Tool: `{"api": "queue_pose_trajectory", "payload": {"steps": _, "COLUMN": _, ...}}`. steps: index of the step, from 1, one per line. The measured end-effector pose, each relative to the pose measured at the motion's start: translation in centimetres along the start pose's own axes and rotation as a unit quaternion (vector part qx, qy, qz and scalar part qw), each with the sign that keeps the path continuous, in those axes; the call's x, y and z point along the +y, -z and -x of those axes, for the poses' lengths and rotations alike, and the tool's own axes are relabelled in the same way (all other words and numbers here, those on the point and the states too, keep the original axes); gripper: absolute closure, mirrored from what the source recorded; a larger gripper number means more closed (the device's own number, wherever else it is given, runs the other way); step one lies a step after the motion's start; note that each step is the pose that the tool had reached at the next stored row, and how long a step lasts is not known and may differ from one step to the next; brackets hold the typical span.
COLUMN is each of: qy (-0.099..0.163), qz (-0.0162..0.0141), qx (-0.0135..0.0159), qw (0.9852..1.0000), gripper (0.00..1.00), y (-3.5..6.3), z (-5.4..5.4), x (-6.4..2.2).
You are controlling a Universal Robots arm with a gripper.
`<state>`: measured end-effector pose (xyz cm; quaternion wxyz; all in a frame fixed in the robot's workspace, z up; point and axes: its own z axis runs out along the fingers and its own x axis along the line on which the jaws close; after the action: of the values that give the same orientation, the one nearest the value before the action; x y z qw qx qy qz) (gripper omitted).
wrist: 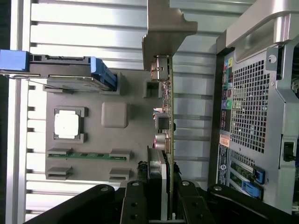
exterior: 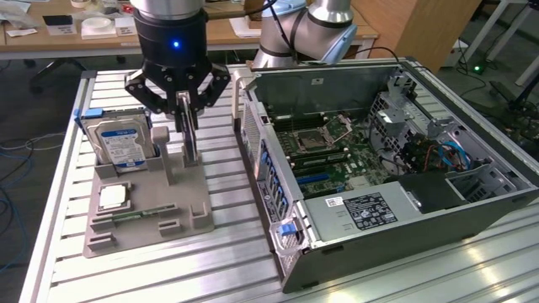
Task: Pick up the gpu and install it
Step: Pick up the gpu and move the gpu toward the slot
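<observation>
The gpu [exterior: 191, 142] is a thin dark card seen edge-on, standing upright over the grey holder tray [exterior: 189, 196]. My gripper [exterior: 186, 115] is shut on its top edge, one finger on each side. In the wrist view the gpu [wrist: 168, 121] runs away from my gripper [wrist: 161, 207], and its silvery bracket [wrist: 164, 28] is at the far end. Its lower edge is level with the tray's posts; I cannot tell whether it still touches them. The open computer case [exterior: 278, 208] lies to the exterior view's right of the card.
A hard drive [exterior: 118, 142] with a blue-white label stands in the tray, with a square processor [exterior: 113, 197] and a green memory stick [exterior: 143, 213] nearer the front. The motherboard [exterior: 332, 148] lies exposed in the case. Everything rests on a slatted aluminium table [exterior: 168, 271].
</observation>
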<state>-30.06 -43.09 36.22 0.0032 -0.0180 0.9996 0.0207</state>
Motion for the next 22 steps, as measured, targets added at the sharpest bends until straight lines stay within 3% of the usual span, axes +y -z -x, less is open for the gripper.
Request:
{"api": "queue_pose_trajectory", "payload": {"steps": 6, "qy": 0.001, "qz": 0.0, "qx": 0.0, "qw": 1.0, "gripper": 0.72, "y": 0.72, "z": 0.0, "x": 0.03}}
{"api": "queue_pose_trajectory", "payload": {"steps": 15, "qy": 0.001, "qz": 0.0, "qx": 0.0, "qw": 1.0, "gripper": 0.72, "y": 3.31, "z": 0.0, "x": 0.13}}
{"api": "queue_pose_trajectory", "payload": {"steps": 16, "qy": 0.001, "qz": -0.0008, "qx": 0.0001, "qw": 1.0, "gripper": 0.72, "y": 3.64, "z": 0.0, "x": 0.15}}
{"api": "queue_pose_trajectory", "payload": {"steps": 19, "qy": 0.001, "qz": -0.0119, "qx": 0.0005, "qw": 0.9999, "gripper": 0.72, "y": 4.29, "z": 0.0, "x": 0.18}}
{"api": "queue_pose_trajectory", "payload": {"steps": 22, "qy": 0.001, "qz": -0.0162, "qx": 0.0006, "qw": 0.9999, "gripper": 0.72, "y": 5.24, "z": 0.0, "x": 0.21}}
